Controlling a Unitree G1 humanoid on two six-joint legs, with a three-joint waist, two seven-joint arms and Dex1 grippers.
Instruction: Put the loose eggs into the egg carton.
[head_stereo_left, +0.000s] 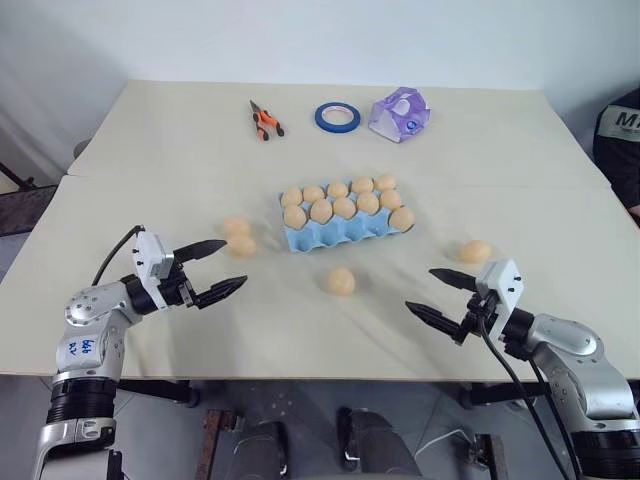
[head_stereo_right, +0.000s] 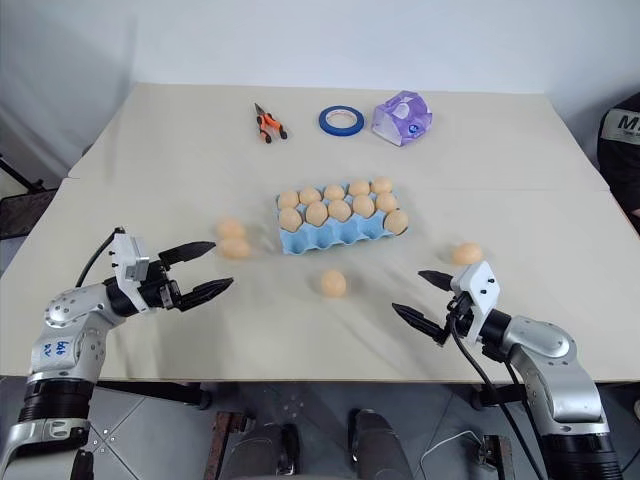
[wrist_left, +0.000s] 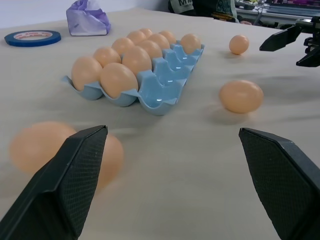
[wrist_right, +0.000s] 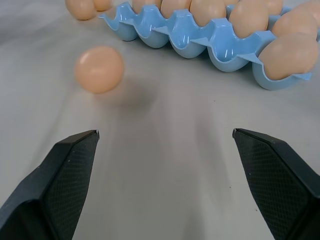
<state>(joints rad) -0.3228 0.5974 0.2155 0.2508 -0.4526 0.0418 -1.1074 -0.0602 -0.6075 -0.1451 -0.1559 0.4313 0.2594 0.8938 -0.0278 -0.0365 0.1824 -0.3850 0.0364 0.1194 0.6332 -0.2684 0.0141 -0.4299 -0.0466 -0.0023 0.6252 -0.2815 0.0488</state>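
Note:
The light blue egg carton (head_stereo_left: 332, 239) lies mid-table, its back cups holding several tan eggs and the front row mostly bare. Two loose eggs (head_stereo_left: 240, 237) rest side by side left of the carton. A third loose egg (head_stereo_left: 340, 281) lies just in front of it, and another (head_stereo_left: 476, 251) lies to its right. My left gripper (head_stereo_left: 233, 264) hovers open beside the two left eggs, with nothing between its fingers. My right gripper (head_stereo_left: 420, 289) is open and empty, between the front egg (wrist_right: 99, 69) and the right egg.
At the back of the table lie orange-handled pliers (head_stereo_left: 265, 121), a blue tape roll (head_stereo_left: 337, 117) and a purple-and-white packet (head_stereo_left: 400, 113). A person's dark sleeve (head_stereo_left: 620, 140) shows at the right edge. The table's front edge runs just below both grippers.

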